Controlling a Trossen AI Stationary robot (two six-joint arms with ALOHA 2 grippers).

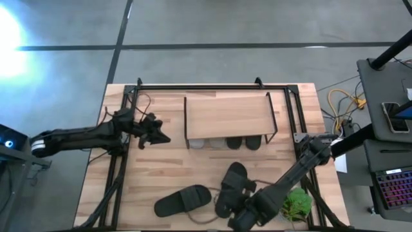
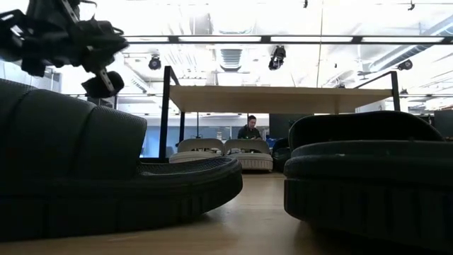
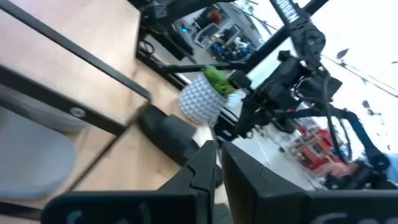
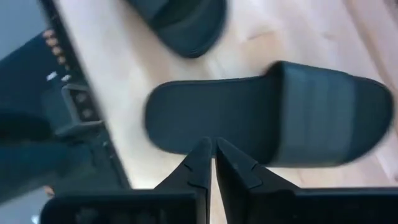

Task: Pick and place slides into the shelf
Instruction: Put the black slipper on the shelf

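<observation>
The shelf [image 1: 226, 115] stands at the table's far middle. Two light grey slides [image 2: 200, 147] and two dark ones [image 1: 244, 142] sit on the table under its top board. Two more black slides lie sole-down near the front edge, one to the left [image 1: 183, 200] and one to the right [image 1: 233, 183]. My right gripper [image 4: 213, 147] is shut and points steeply down over the right one [image 4: 273, 121], above the edge of its footbed behind the strap. My left gripper [image 1: 161, 136] is shut, level, in the air left of the shelf, holding nothing.
A green plant in a white pot [image 1: 297, 203] stands at the near right corner, close to my right arm. A black metal frame [image 1: 212, 86] runs around the table's edges. Bare wood lies between the shelf and the two front slides.
</observation>
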